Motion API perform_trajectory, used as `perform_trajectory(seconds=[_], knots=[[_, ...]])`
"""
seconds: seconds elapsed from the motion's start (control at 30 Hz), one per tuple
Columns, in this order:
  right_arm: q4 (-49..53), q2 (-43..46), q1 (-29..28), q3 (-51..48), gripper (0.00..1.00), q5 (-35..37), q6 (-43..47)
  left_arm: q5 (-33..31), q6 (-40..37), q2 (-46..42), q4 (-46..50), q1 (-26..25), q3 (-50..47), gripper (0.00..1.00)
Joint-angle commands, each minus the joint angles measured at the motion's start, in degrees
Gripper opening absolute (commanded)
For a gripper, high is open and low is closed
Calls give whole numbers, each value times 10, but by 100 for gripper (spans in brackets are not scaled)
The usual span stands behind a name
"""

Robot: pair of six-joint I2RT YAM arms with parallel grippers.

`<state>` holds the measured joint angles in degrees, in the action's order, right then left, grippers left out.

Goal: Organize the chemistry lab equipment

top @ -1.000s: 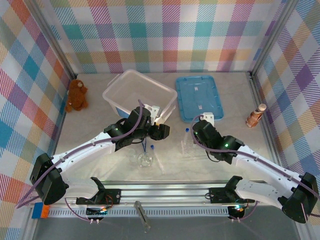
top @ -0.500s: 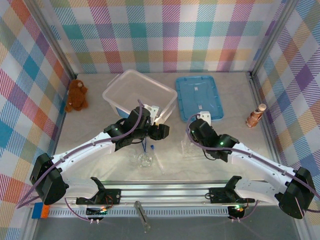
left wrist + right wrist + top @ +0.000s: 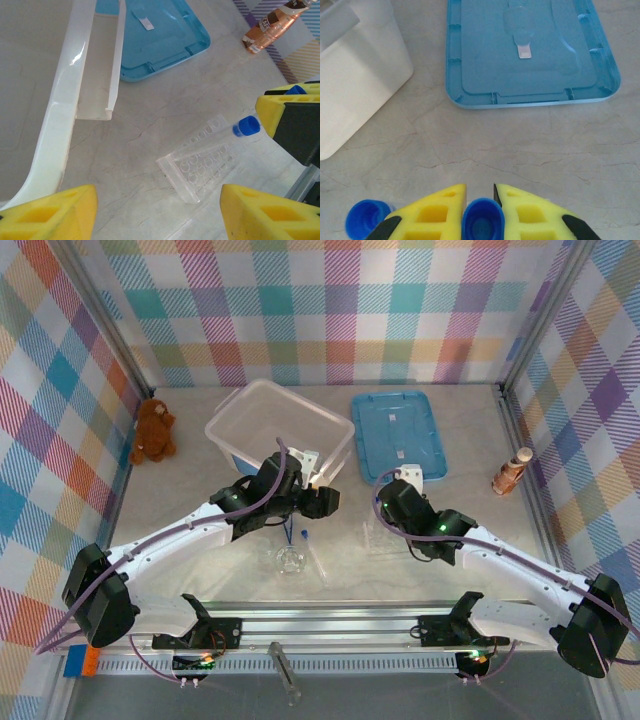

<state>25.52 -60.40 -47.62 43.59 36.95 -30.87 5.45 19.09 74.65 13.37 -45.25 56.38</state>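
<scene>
Here, from above: my left gripper [image 3: 326, 503] hangs over the table [image 3: 200, 490] just in front of the clear bin [image 3: 240, 420]. My right gripper [image 3: 386, 498] sits close to the near edge of the blue lid [image 3: 398, 430].

Right wrist view — the yellow fingers [image 3: 437, 210] are pressed onto the blue cap of a test tube [image 3: 482, 224], pinching it between them. A second blue cap [image 3: 366, 220] shows just to their left; I cannot tell what it stands in.

Left wrist view — the left gripper's fingers are spread wide, with nothing between them. Beyond them the tube rack [image 3: 200, 167] lies tilted on the table. The held test tube is at its far end, touching or just beside it; I cannot tell which.

From above again, a loose capped tube [image 3: 305, 537] lies flat on the table between the arms. The small round glassware [image 3: 291, 559] sits just beside it, toward the arm bases. The teddy bear [image 3: 153, 430] is by the left wall and the brown bottle [image 3: 512, 472] by the right wall, both well apart from the equipment.
</scene>
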Motion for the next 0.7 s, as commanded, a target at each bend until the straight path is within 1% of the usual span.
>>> perform_trajectory(seconds=[0.0, 0.07, 0.17, 0.33, 0.43, 0.67], knots=[[13, 10, -3, -7, 15, 12, -5, 10, 10, 5, -16, 5, -6, 66], [10, 12, -3, -12, 16, 10, -5, 12, 10, 8, -18, 5, -7, 66], [4, 15, -3, -18, 20, 8, -4, 15, 13, 11, -21, 5, -6, 65], [-6, 24, -5, -25, 24, 7, -5, 14, 13, 10, -21, 5, -8, 66], [-11, 32, -8, -29, 28, 1, -5, 12, 13, 5, -20, 5, -14, 65], [-5, 38, -24, -25, 31, 5, -9, 9, 14, -1, -24, 6, -26, 66]])
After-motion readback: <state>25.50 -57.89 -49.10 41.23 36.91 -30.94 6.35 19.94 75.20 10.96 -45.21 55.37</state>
